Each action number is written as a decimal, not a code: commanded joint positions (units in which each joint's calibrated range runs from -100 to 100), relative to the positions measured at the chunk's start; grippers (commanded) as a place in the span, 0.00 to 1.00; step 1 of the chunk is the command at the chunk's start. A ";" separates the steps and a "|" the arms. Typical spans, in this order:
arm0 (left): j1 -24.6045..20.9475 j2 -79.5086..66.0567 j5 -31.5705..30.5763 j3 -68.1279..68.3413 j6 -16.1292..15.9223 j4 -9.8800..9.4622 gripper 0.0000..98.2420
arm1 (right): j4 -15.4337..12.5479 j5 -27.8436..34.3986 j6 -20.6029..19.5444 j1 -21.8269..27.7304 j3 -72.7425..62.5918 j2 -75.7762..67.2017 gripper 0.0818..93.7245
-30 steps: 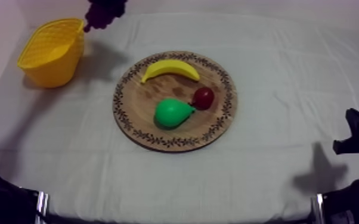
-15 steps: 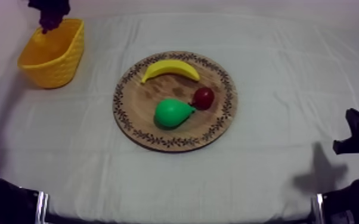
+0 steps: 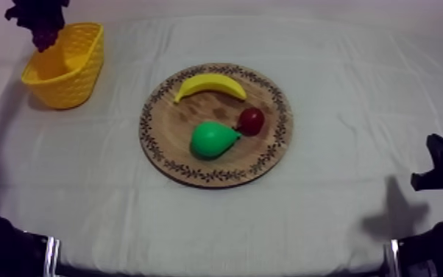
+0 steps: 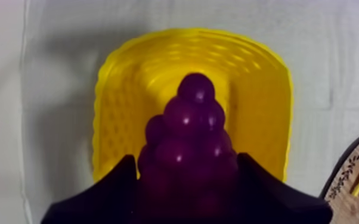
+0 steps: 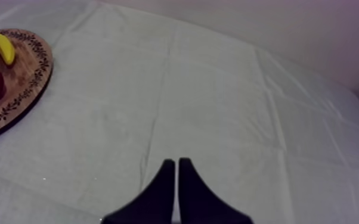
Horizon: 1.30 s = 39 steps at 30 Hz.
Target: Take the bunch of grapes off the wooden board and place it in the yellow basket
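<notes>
Over yellow basket [image 4: 254, 113], bunch of grapes [image 4: 192, 134] hangs tip-down (axis upright).

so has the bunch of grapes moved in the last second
Yes. In the top view the bunch of grapes, held by the left gripper, went left: from right of the yellow basket to over its far left rim.

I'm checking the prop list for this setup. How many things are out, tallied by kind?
toy fruit: 4 (banana, pear, small red fruit, bunch of grapes)
yellow basket: 1
wooden board: 1
total: 6
</notes>
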 commanded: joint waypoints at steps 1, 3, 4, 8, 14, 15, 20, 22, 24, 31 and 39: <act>-0.16 1.45 0.11 -0.16 0.17 0.18 0.31 | 0.00 0.00 -0.01 -0.01 -0.04 0.00 0.00; -0.32 2.94 0.02 -0.11 0.52 0.34 0.33 | 0.00 0.00 -0.01 -0.01 -0.04 0.00 0.00; -0.37 3.62 -0.17 0.14 0.64 0.39 0.34 | 0.00 0.00 -0.01 -0.01 -0.04 0.00 0.00; -0.47 5.70 -1.43 2.06 0.66 0.52 0.43 | 0.00 0.00 -0.01 -0.01 -0.04 0.00 0.00; -0.49 7.45 -2.21 4.48 -0.07 1.46 0.63 | 0.00 0.00 -0.01 -0.01 -0.04 0.00 0.00; -0.47 7.63 -2.25 4.73 -0.18 1.66 0.66 | 0.00 0.00 -0.01 -0.01 -0.04 0.00 0.00; -0.21 7.81 -2.31 5.53 -0.19 2.06 0.77 | 0.00 0.00 -0.01 -0.01 -0.04 0.00 0.00; -0.08 7.48 -2.31 5.71 0.03 1.99 0.78 | 0.00 0.00 -0.01 -0.01 -0.04 0.00 0.00; 0.01 6.95 -2.32 5.88 0.19 1.94 0.79 | 0.00 0.00 -0.01 -0.01 -0.04 0.00 0.00; -0.38 2.59 -2.04 8.75 0.57 2.31 0.86 | 0.00 0.00 -0.01 -0.01 -0.04 0.00 0.00; -0.80 -7.07 -2.86 14.50 0.90 2.26 0.83 | 0.00 0.00 -0.01 -0.01 -0.04 0.00 0.00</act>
